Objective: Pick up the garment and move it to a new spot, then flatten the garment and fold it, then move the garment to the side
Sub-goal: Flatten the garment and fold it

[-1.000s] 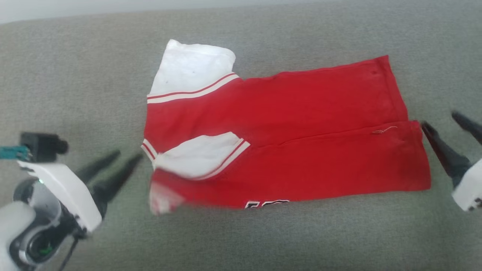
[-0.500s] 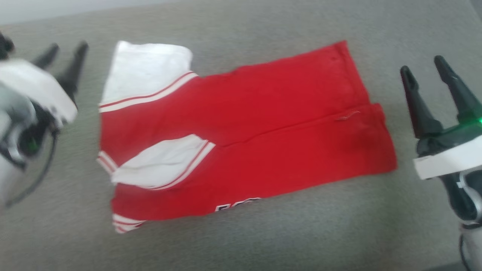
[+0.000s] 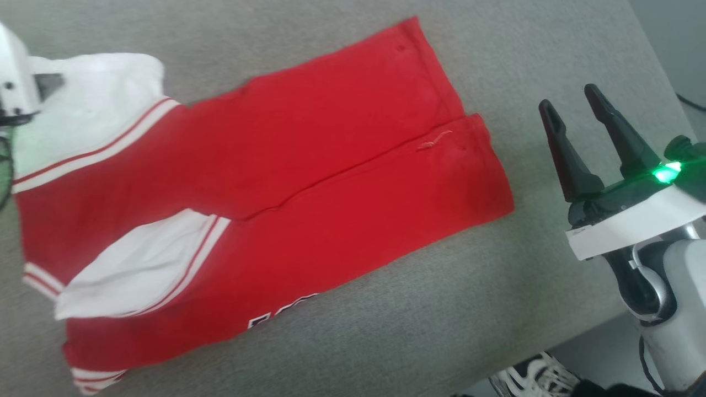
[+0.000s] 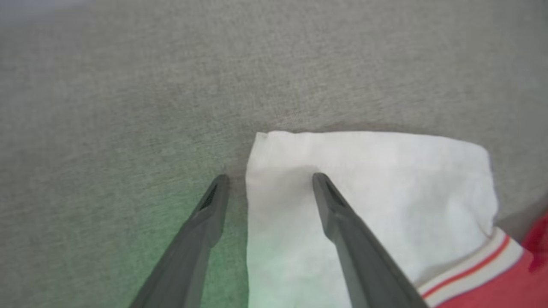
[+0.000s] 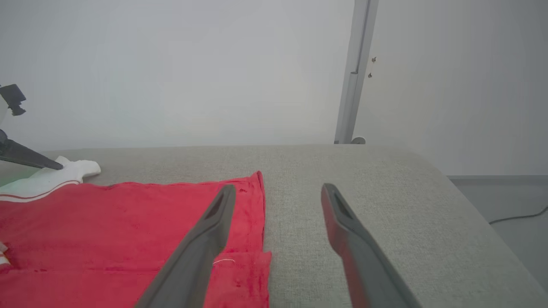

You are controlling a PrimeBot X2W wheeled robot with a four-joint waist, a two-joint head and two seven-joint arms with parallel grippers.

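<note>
My left gripper (image 4: 269, 177) is spread astride a white corner of the garment (image 4: 368, 192). My right gripper (image 3: 568, 96) is spread too, near the red hem but clear of it. The jersey lies folded on the grey cushion (image 3: 496, 309), striped trim showing. Its black lettering (image 3: 281, 311) is cut off and unreadable. A shoe (image 3: 538, 375) shows beyond the cushion's edge.

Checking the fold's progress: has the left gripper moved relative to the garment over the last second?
Yes. The left gripper went from the garment's near corner to its far white flap.
</note>
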